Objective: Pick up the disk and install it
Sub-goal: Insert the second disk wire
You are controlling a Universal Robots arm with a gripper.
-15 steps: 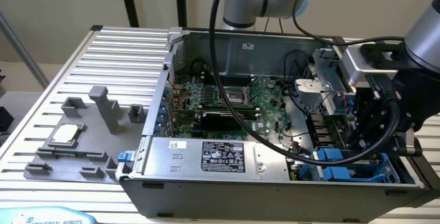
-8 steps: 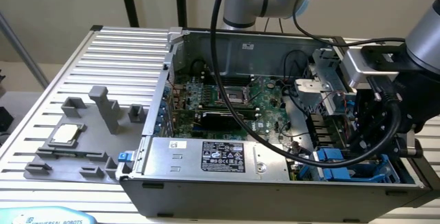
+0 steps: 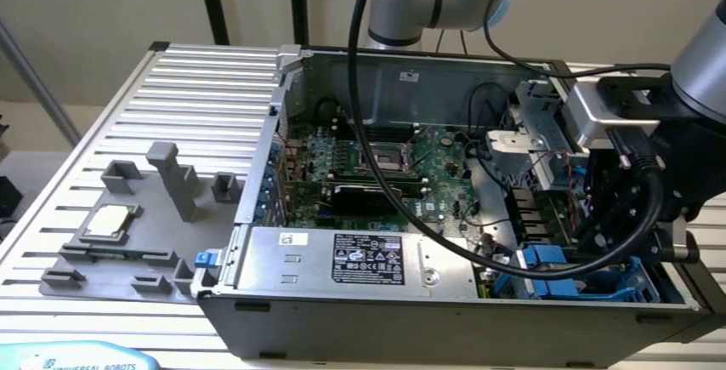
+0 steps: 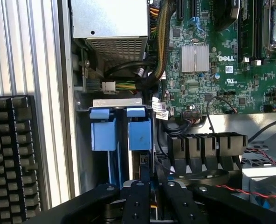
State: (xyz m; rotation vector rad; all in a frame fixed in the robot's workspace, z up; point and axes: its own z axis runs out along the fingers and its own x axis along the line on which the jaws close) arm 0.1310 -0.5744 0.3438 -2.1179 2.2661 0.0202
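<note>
Exterior view: open computer case (image 3: pixel 244 302) on a ribbed bench (image 3: pixel 193 89).
Arm (image 3: pixel 692 64): reaching down from the right into the near right corner of the case.
Drive bay (image 3: pixel 567 270): in that corner, just right of the power supply (image 3: pixel 340 259), with blue carrier frames showing.
Loose cable (image 3: pixel 635 217): black, looping from the arm's head down beside the bay.
Left of the case: grey fixture (image 3: pixel 125 242) carrying a small CPU chip (image 3: pixel 111 221), well apart from the work.

Wrist view: looking straight down into the bay.
The disk (image 4: pixel 139 135): judged to be the blue-framed unit in line with the pincer, standing on edge in its slot, just beside a second blue carrier (image 4: pixel 103 133).
Pincer (image 4: pixel 155 203): poised right at the disk's near end; clenched, released or grasping, cannot tell.
Seating: cannot tell whether fully home.
Motherboard (image 4: pixel 231 65): close beside the bay, with a row of black connectors (image 4: pixel 205 147) and thin red wires (image 4: pixel 264 158) nearby.

Risk, jamming: a slightly tilted carrier could bind against the slot or rub the neighbouring one.
Risk, snagging: the looping cable or the red wires could catch if pressed or dragged.
Risk, slip: with a grip on the thin edge, any twist could cock the disk out of line.
</note>
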